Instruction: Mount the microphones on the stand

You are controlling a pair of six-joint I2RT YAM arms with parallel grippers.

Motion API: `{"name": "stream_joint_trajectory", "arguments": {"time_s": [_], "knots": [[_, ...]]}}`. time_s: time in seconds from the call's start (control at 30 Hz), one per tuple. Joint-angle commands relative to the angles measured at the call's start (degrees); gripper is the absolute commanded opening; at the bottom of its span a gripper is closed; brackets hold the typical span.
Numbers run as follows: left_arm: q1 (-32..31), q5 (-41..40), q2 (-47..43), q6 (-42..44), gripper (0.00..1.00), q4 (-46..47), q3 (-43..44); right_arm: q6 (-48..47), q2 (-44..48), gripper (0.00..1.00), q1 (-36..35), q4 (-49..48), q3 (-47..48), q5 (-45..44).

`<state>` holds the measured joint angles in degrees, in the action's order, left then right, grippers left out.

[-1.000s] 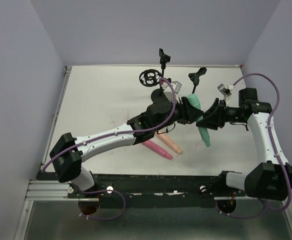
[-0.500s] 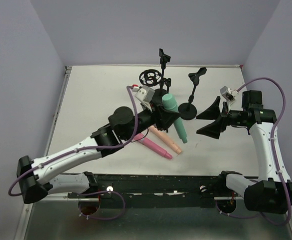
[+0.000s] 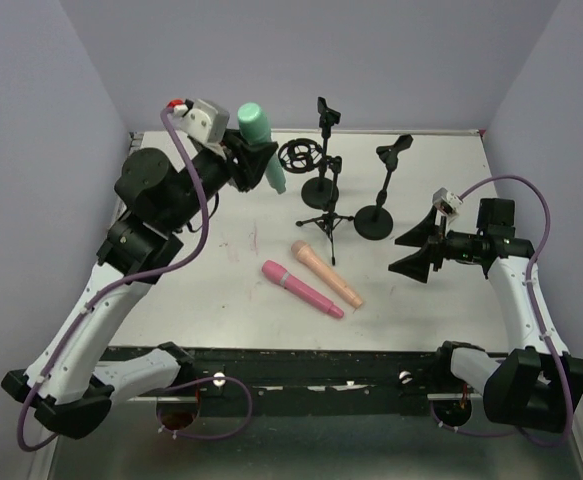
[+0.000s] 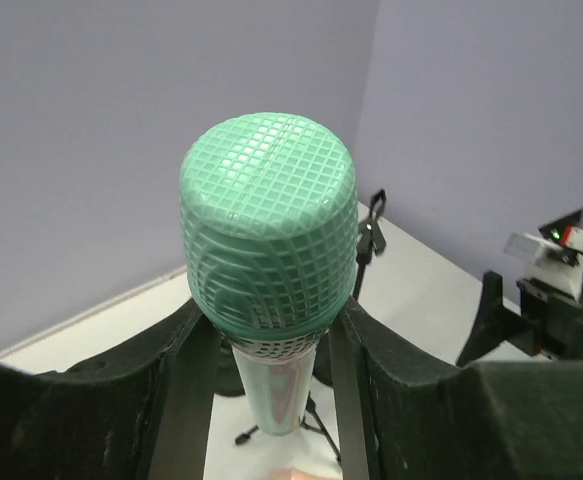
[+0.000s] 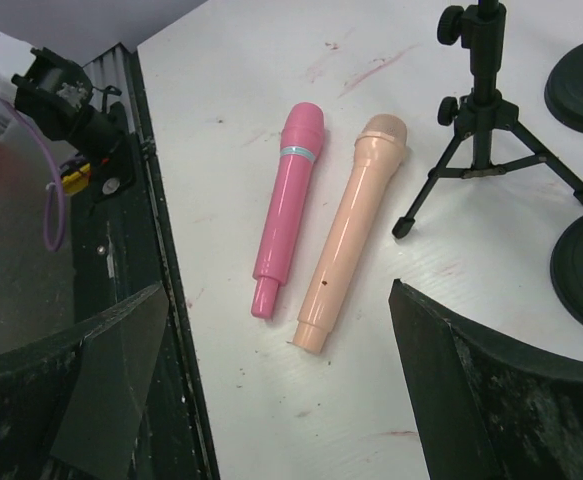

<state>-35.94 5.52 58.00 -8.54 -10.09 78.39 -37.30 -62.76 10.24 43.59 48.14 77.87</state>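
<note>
**Ana:** How did the green microphone [image 3: 258, 140] look, and where was it?

**Ben:** It was teal-green and matte, with a rounded head covered by a fine grid. Below the head came a pale band and a slim body. The left gripper [image 3: 254, 157] held it in the air at eleven o'clock over the table, head up. Its jaws pinched the body just under the head.

**Ana:** And the right gripper [image 3: 411, 248]?

**Ben:** It was at three o'clock. Its jaws were spread wide, with nothing between them.

**Ana:** What about the surface and the room?

**Ben:** The table [image 3: 186, 270] was white, with some faint red marks [image 3: 253, 236]. The walls [image 3: 271, 60] were pale lilac.

**Ana:** How many things did you count?

**Ben:** Three microphones. The pink microphone [image 3: 302, 289] and the peach microphone [image 3: 327, 273] lay just beside each other near the middle, heads toward ten o'clock. There were also three stands at twelve o'clock: one tripod stand [image 3: 328, 222] and two round-foot stands [image 3: 374, 222].
</note>
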Motion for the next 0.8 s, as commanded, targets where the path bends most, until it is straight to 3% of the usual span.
{"name": "stream_joint_trajectory", "arguments": {"time_s": [0.0,0.07,0.33,0.77], "knots": [[5.4,6.1,9.4,1.5,0.0,-3.5,11.1,0.3,1.2,1.0,0.4,-3.6,-1.4,-2.5],[7.8,9.3,12.8,-1.6,0.0,-2.1,14.8,0.2,1.3,1.0,0.3,-3.8,-1.6,-2.6],[8.2,8.6,23.9,-3.0,0.0,-2.7,27.6,-0.1,1.8,1.0,0.3,-3.5,-1.6,-2.9],[8.2,9.4,28.0,-2.8,0.0,-3.9,27.0,-0.2,2.6,1.0,0.4,-3.2,-1.8,-3.0]]}}
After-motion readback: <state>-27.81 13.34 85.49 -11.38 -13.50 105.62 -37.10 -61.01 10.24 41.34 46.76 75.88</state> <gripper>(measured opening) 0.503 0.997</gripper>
